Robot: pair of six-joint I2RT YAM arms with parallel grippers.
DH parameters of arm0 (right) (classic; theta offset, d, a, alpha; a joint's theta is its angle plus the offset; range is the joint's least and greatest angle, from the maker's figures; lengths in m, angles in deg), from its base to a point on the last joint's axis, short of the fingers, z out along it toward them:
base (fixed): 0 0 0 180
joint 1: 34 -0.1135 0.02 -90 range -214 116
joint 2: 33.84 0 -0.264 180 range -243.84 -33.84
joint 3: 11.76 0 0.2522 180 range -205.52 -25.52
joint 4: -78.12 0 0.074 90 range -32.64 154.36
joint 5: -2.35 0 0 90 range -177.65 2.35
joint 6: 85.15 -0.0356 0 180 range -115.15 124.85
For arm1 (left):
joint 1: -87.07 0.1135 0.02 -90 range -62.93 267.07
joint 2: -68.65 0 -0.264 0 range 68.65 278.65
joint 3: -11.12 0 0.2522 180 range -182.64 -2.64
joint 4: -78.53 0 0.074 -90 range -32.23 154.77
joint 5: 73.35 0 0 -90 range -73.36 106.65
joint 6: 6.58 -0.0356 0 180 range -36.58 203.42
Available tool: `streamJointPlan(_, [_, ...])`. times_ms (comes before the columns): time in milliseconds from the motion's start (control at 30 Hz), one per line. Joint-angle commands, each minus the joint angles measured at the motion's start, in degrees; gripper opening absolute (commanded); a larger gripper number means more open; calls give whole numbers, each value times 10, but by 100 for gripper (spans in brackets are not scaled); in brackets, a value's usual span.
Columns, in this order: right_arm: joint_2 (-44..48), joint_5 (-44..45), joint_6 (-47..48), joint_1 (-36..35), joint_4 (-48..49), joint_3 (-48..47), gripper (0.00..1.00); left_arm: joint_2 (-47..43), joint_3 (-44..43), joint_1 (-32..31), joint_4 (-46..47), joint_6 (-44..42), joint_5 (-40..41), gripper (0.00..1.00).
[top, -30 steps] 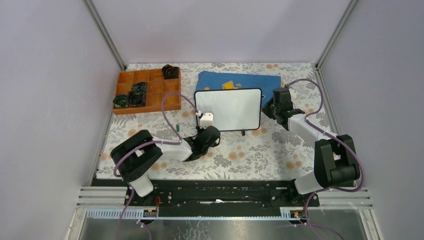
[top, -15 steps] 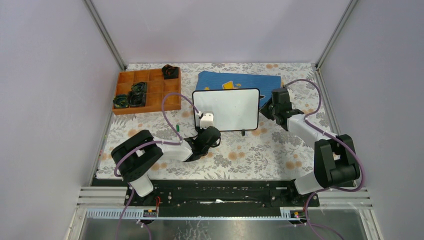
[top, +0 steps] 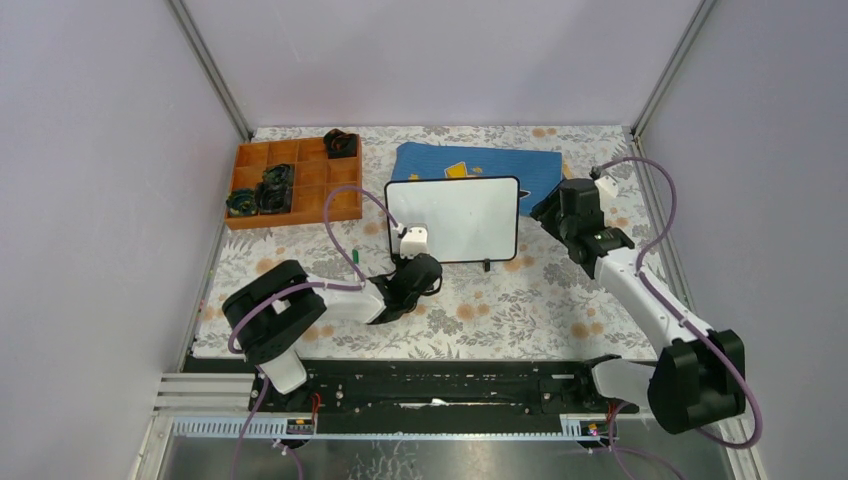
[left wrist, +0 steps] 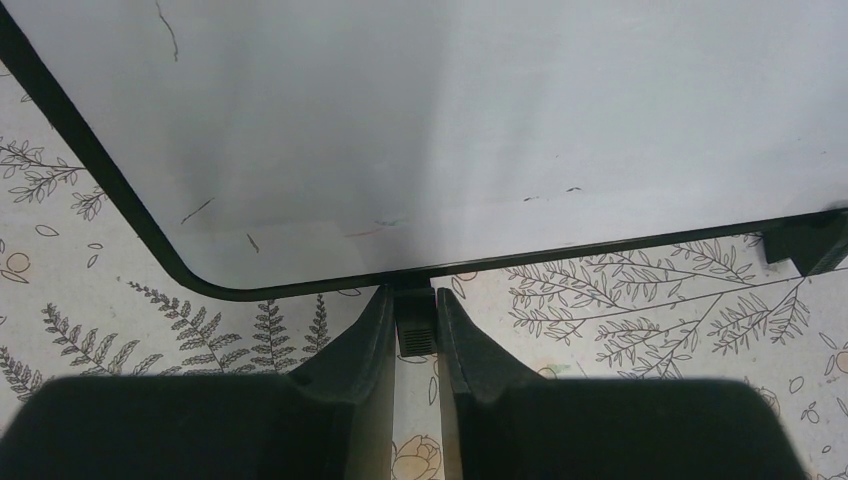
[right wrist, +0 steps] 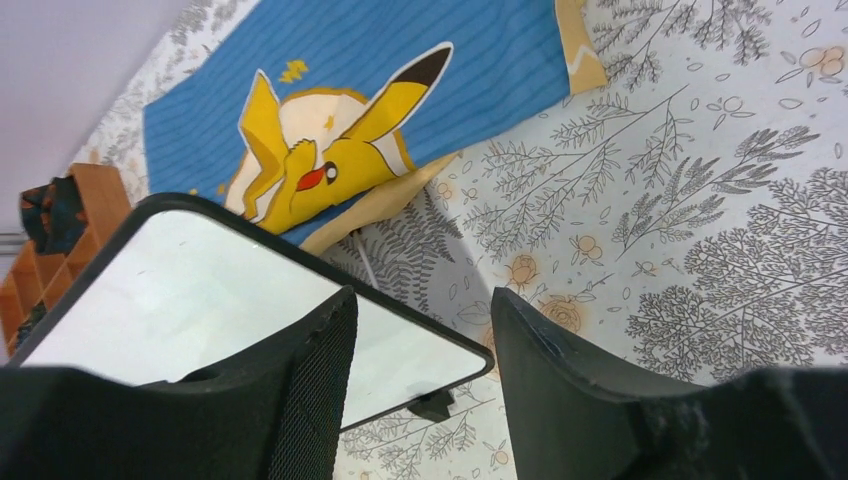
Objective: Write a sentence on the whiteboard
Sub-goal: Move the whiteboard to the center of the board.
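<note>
The whiteboard (top: 455, 218) stands tilted on the flowered table, its white face (left wrist: 450, 120) blank apart from a few faint scuffs. No sentence shows on it. My left gripper (top: 402, 262) sits at the board's near left edge. In the left wrist view the left gripper (left wrist: 414, 312) is shut on a small black tab (left wrist: 415, 330) that sticks out from the rim. My right gripper (top: 548, 208) hovers just off the board's right edge. In the right wrist view the right gripper (right wrist: 422, 300) is open, with nothing held and the board's corner (right wrist: 470, 355) below.
A blue cloth (top: 480, 160) with a yellow cartoon (right wrist: 320, 150) lies behind the board, partly under it. An orange compartment tray (top: 300, 200) with dark items stands at the back left. A small green piece (top: 355, 252) lies left of my left gripper. A second black tab (top: 487, 265) juts from the near rim.
The right gripper has opened, risen and drawn back to the right. The board slid slightly left. The left gripper has not moved.
</note>
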Motion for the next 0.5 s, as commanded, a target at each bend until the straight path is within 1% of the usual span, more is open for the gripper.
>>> streamJointPlan(0, [76,23,18,-3,-30,8,59,-7,7,-22,-15,-13,3,0])
streamJointPlan(233, [164,17,35,-2,-72,27,59,-16,-6,-59,-34,4,8,0])
streamJointPlan(467, [204,22,53,-3,-99,18,59,-25,-14,-95,-78,43,20,0])
